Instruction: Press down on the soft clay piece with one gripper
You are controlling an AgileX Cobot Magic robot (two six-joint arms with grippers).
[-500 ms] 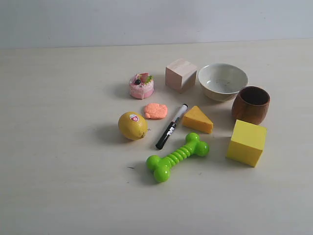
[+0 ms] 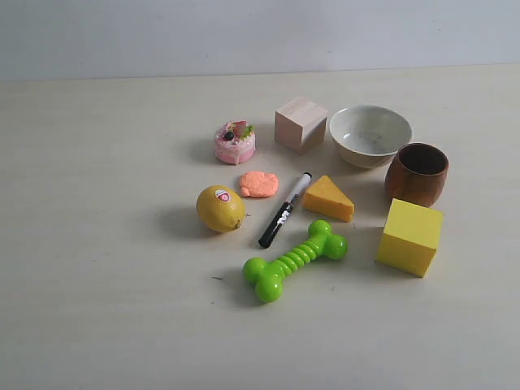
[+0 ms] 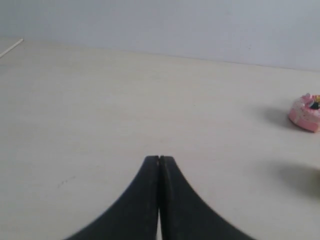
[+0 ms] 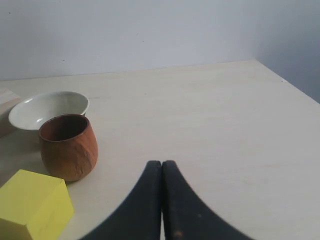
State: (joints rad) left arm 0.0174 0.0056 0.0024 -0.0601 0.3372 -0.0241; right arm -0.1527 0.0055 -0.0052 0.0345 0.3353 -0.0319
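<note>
The clay piece [image 2: 258, 184] lies uncovered at one o'clock of the lemon [image 2: 220, 208] and five o'clock of the cake [image 2: 235, 142], while the left gripper [image 3: 159, 159] and right gripper [image 4: 161, 163] hang well away, fingers pressed together, probably to make a blunt pressing tip.

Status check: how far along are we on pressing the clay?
Done: nothing yet. The soft clay piece lies lumpy and untouched beside the marker, and no arm shows in the exterior view. In hand: nothing. The left tool and right tool are both shut over the table, with the clay in neither wrist view. Left: bring one tool over the clay and press down.
</note>
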